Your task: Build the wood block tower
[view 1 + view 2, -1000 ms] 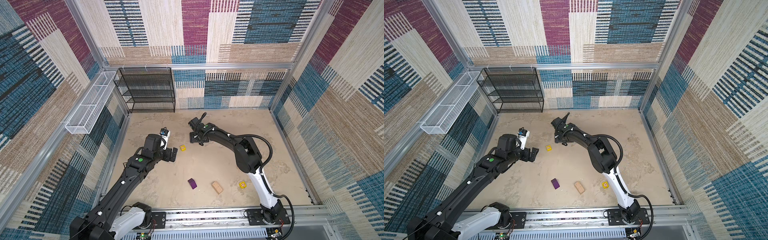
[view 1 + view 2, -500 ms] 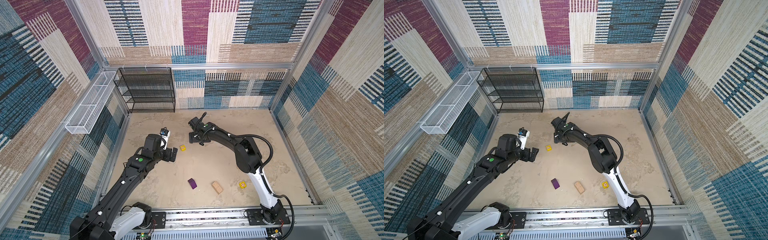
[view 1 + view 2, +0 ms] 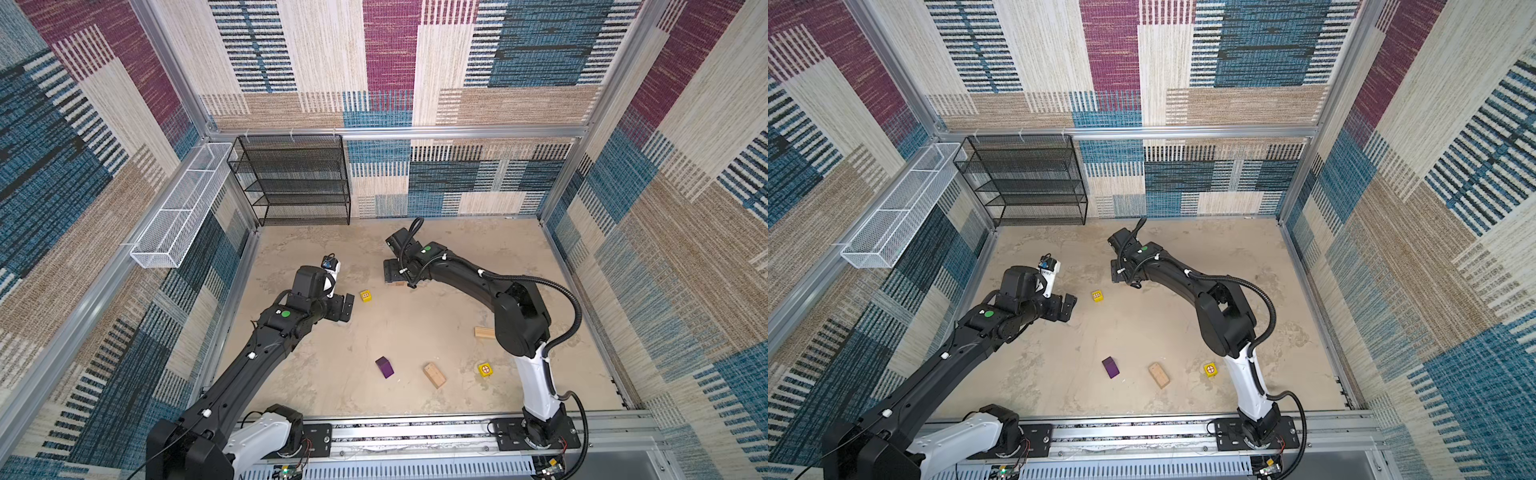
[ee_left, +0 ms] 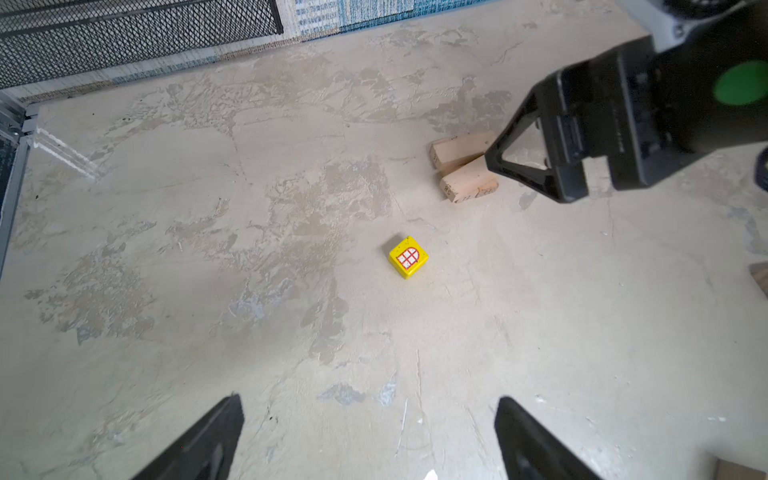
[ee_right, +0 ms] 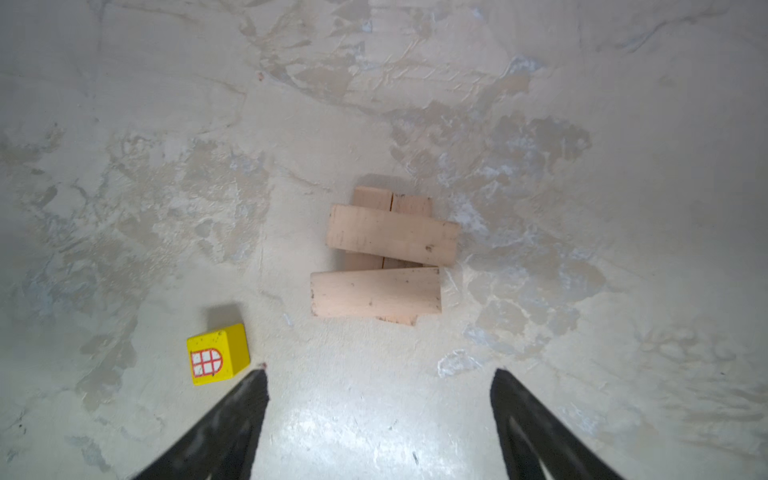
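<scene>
Only the right arm has shifted much over the last second, its gripper rising: in both top views the loose blocks sit where they did. The right gripper [image 5: 379, 371] hangs directly above the wood block tower [image 5: 386, 249], at the far middle of the counter [image 3: 415, 332]. Its jaws are spread wide with nothing between them. The left gripper [image 4: 369, 398] is likewise wide open and empty. It hovers to the left of the tower, with a yellow cube [image 4: 408, 257] lying on the counter ahead of it.

The tower is two layers high: two bricks side by side below, two laid across them above. The upper brick [image 5: 376, 293] closer to that cube sits at the very end of the lower pair. It looks slightly tilted, and an edge of the brick beneath shows past it.

My reading is that the second layer is down and the right arm is free for the next pick. Still to place are a tan brick [image 3: 434, 375] at the near middle, another brick [image 3: 483, 332] half hidden behind the right arm, a second yellow cube [image 3: 485, 369] at the near right, and the purple block [image 3: 384, 367]. The tilted brick may need squaring before a third layer goes on.
</scene>
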Robot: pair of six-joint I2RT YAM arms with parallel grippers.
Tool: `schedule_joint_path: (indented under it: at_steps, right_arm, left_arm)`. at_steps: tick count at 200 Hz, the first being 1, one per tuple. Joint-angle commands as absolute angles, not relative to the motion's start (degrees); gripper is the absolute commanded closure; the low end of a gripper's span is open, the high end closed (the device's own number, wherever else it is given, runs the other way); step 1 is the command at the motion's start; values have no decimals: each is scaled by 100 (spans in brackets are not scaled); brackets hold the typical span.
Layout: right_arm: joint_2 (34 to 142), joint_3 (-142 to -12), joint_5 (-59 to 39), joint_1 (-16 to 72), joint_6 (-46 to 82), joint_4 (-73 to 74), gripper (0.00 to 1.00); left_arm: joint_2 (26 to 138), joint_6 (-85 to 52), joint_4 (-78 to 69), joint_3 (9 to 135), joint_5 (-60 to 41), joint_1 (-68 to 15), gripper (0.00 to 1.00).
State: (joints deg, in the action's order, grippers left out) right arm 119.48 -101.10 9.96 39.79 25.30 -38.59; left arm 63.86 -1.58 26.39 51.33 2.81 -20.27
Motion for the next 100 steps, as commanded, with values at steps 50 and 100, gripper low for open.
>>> schedule_joint_path:
  at_steps: [50, 100]
  right_arm:
    - [11116, -8920, 958, 3929, 534, -2632, 36]
    - [10789, -8226, 57, 3155, 1102, -2376, 55]
  left_arm:
    - [7639, -915, 2312, 6166, -386, -2021, 19]
    - [8979, -2326, 1915, 6793, -1002, -2023, 58]
